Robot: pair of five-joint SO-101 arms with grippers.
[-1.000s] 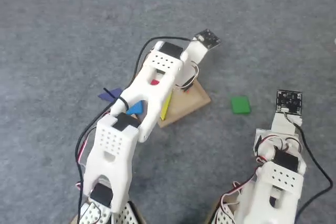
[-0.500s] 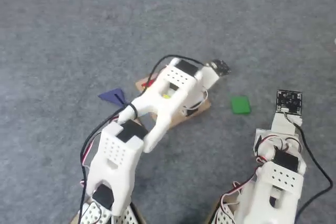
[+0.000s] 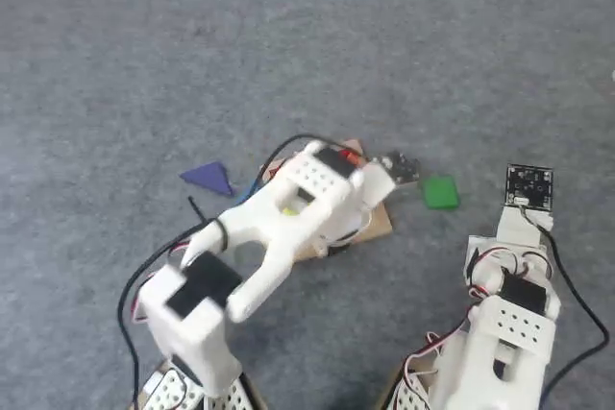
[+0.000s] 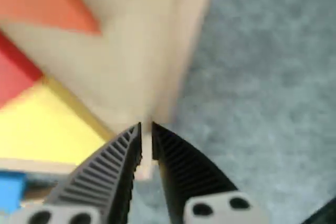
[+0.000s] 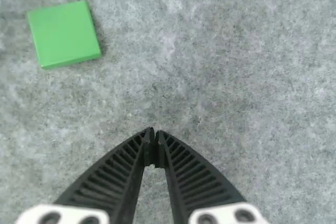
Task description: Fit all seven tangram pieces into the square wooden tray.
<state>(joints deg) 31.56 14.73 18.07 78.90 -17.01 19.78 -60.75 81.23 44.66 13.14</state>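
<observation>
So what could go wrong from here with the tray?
The left gripper seems to grip the wooden tray by its rim; it may slip off, or jolt the yellow piece and red piece inside. The green square and blue triangle lie outside on opposite sides; a dragged tray could bump one.

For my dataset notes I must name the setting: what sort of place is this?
Probably a robot test bench: a table under grey felt-like cloth, a white left arm and right arm mounted side by side, and a wooden tray holding tangram pieces.
</observation>
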